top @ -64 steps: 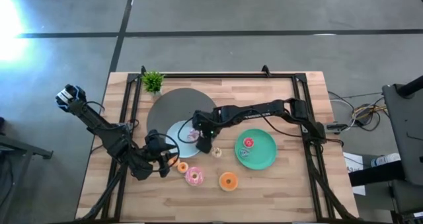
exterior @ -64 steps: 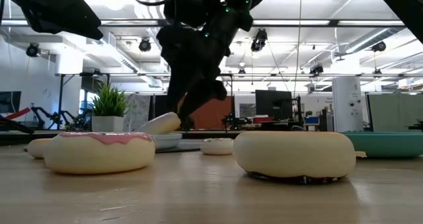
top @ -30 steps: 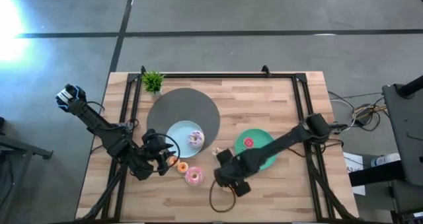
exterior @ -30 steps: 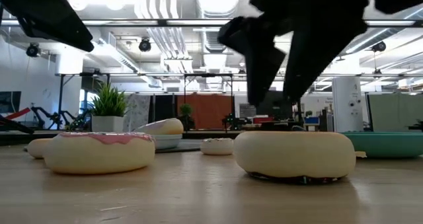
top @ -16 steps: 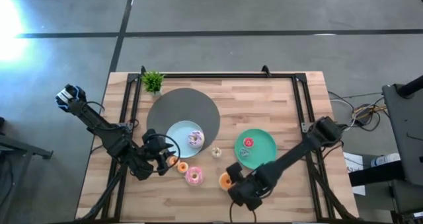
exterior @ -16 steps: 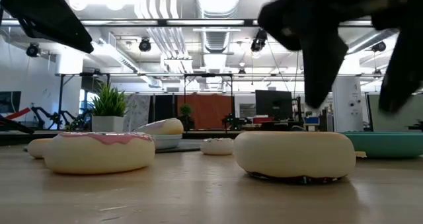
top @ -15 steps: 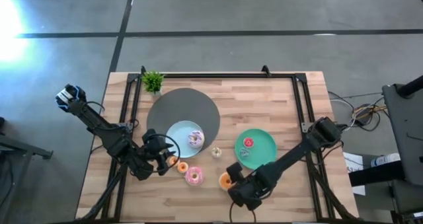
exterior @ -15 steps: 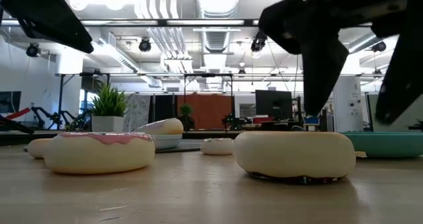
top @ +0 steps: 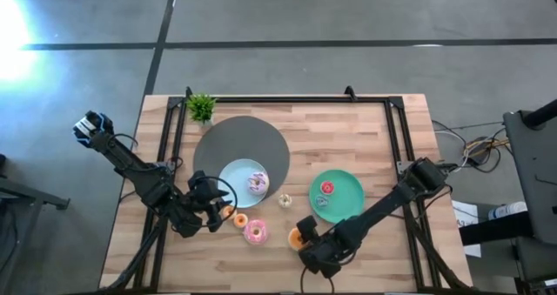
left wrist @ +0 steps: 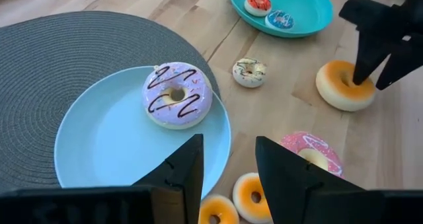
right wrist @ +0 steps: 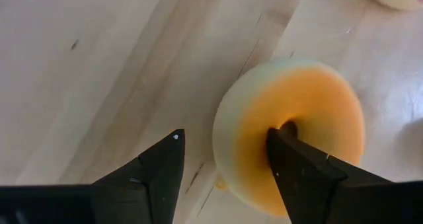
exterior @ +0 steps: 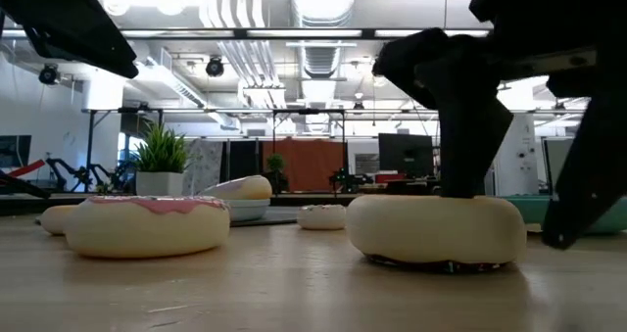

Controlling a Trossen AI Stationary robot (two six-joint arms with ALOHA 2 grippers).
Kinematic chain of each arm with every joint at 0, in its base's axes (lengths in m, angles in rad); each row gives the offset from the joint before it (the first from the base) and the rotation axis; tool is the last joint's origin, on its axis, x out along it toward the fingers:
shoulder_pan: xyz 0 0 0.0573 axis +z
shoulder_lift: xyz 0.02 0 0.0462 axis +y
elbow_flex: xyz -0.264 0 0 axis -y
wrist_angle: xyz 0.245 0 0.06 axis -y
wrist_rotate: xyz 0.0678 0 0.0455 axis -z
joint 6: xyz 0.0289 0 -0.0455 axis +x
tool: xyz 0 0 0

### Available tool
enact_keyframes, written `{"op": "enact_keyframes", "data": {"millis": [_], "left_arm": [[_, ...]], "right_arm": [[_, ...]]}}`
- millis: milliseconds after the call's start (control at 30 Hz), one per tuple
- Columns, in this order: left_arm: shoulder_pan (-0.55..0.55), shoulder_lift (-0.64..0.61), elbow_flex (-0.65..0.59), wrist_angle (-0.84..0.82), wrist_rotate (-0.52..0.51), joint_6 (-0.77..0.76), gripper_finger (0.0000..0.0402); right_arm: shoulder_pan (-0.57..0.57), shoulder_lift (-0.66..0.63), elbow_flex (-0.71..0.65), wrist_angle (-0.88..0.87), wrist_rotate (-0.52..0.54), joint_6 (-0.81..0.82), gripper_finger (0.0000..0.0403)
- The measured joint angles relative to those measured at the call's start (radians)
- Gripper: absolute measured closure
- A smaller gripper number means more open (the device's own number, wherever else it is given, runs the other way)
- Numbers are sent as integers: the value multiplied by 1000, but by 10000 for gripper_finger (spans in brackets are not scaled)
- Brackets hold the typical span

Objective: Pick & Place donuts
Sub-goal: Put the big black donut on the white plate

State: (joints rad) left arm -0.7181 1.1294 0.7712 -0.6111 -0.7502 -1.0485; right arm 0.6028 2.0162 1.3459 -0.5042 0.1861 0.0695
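The orange-frosted donut (right wrist: pixel 297 128) lies flat on the wood near the table's near edge (top: pixel 296 237). My right gripper (right wrist: pixel 223 143) is open and low over it, pointing down: one finger stands in the hole, the other outside the rim. My left gripper (left wrist: pixel 228 151) is open and hovers near two small orange donuts (left wrist: pixel 254 196) at the table's near left. A pink donut (top: pixel 255 232) lies between the two grippers. A lilac donut (left wrist: pixel 177 95) rests on the light-blue plate (left wrist: pixel 99 145). My right gripper comes at the orange donut from above, one finger (right wrist: pixel 284 154) reaching into the hole (right wrist: pixel 288 127) and the other (right wrist: pixel 165 158) outside the pale rim (right wrist: pixel 221 128). The donut lies flat on the table. Whether either finger touches it, I cannot tell.
A green plate (top: pixel 348 208) holds a red donut (top: pixel 327 188) and a blue one (top: pixel 321 203). A small white donut (top: pixel 285 200) lies between the plates. The light-blue plate sits on a grey round mat (top: pixel 235 143); a small plant (top: pixel 201 107) stands at the far left corner.
My right gripper has swung from the light-blue plate toward the table's near edge, passed over the orange donut and come down, so its open fingers now stand on either side of the ring's wall. The donut has stayed in place.
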Motion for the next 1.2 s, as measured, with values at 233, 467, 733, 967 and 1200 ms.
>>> {"op": "enact_keyframes", "data": {"millis": [233, 467, 733, 967, 1200], "left_arm": [[0, 0, -7, -1, -1, 0, 290], [0, 0, -7, -2, -2, 3, 290], [0, 0, -7, 9, -2, 0, 290], [0, 0, -7, 21, -3, 0, 290], [0, 20, -7, 167, -61, 96, 290]], "right_arm": [[-34, -1, -21, 26, -65, 97, 251], [-100, -1, -49, 80, -144, 291, 345], [-190, -30, -79, 167, -268, 499, 389], [-278, -214, -227, 440, -332, 747, 390], [-362, -370, -520, 1058, -120, 1176, 390]]}}
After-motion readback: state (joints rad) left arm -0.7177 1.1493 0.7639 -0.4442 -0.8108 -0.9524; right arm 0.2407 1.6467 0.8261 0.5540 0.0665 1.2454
